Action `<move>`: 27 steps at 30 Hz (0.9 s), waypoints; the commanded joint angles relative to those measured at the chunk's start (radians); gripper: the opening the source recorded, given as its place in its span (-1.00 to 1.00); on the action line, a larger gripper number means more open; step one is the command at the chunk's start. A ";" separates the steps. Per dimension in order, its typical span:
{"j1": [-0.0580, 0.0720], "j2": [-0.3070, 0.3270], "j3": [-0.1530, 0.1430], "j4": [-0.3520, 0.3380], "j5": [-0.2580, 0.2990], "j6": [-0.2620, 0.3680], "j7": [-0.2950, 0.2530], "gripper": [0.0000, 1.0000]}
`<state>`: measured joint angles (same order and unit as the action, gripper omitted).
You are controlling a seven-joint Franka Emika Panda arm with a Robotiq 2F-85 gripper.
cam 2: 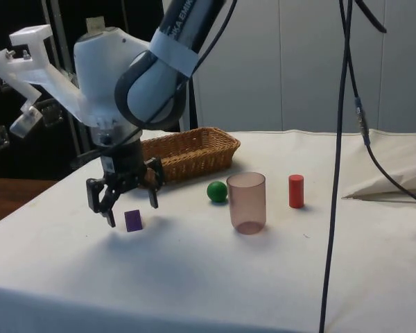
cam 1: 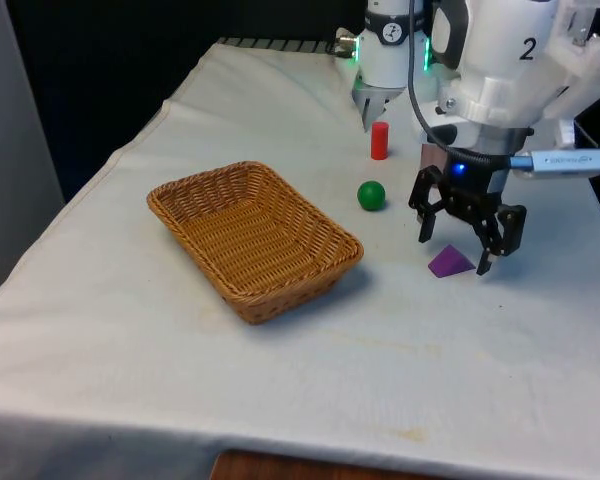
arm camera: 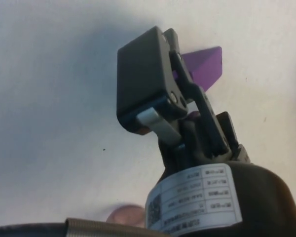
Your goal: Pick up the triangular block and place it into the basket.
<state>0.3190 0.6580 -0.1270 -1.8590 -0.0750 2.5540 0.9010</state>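
Observation:
The purple triangular block [cam 1: 449, 262] lies on the white cloth at the front view's right, well clear of the basket. My gripper [cam 1: 453, 252] stands open directly over it, fingertips lowered to either side and not touching it. From the side, the gripper [cam 2: 132, 211] straddles the block [cam 2: 133, 220] with a gap on both sides. In the wrist view, one dark finger [arm camera: 143, 84] stands in front of the block [arm camera: 204, 66]. The oblong wicker basket [cam 1: 280, 295] is empty and sits left of the block in the front view; its wall [cam 2: 187, 156] shows behind the gripper in the side view.
A green ball [cam 1: 371, 195] lies between basket and gripper. A red cylinder [cam 1: 379, 140] stands upright farther back. From the side, a translucent brown cup [cam 2: 247, 202] stands near the ball [cam 2: 217, 191] and the cylinder [cam 2: 296, 191]. The table's edge is well away from the block.

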 commanded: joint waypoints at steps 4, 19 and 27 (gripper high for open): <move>0.005 0.007 -0.004 0.002 -0.001 0.018 0.016 1.00; 0.012 0.006 -0.008 0.005 -0.012 0.031 0.049 0.39; 0.013 0.006 -0.008 0.006 -0.013 0.032 0.052 -0.34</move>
<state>0.3240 0.6650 -0.1270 -1.8500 -0.0820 2.5740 0.9400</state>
